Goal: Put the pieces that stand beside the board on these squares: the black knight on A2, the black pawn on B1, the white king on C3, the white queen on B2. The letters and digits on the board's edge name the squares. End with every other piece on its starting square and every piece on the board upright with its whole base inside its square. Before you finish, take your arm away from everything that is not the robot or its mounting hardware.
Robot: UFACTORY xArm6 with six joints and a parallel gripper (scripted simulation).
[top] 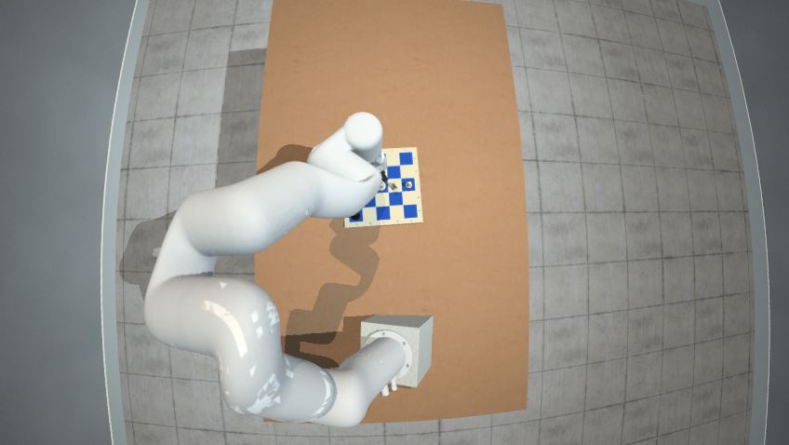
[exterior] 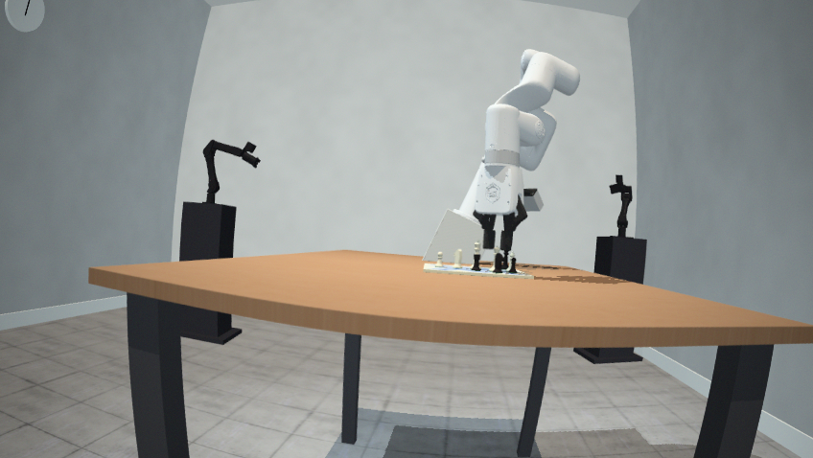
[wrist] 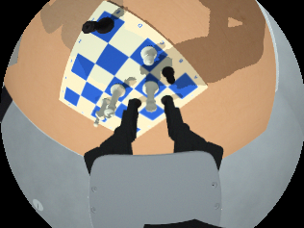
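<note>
The small blue-and-cream chessboard [top: 409,210] [exterior: 450,270] [wrist: 96,66] lies on the wooden table. My gripper [exterior: 497,245] [wrist: 151,106] hangs just above the board's near edge, fingers apart. A white piece [wrist: 150,90] stands upright on the board below and between the fingertips, free of them. A black pawn [wrist: 167,74] stands just beyond it, with another white piece [wrist: 148,55] further on. Three more white pieces [wrist: 115,93] [wrist: 105,109] stand to the left. A black piece [wrist: 98,26] [top: 356,214] stands on the far corner square. In the top view the arm hides most of the gripper.
The robot's base box [top: 397,348] sits on the table's near end. The arm [top: 265,209] arches over the table's left side and covers the board's left edge. Two black robot arms on pedestals stand on the floor beyond the table.
</note>
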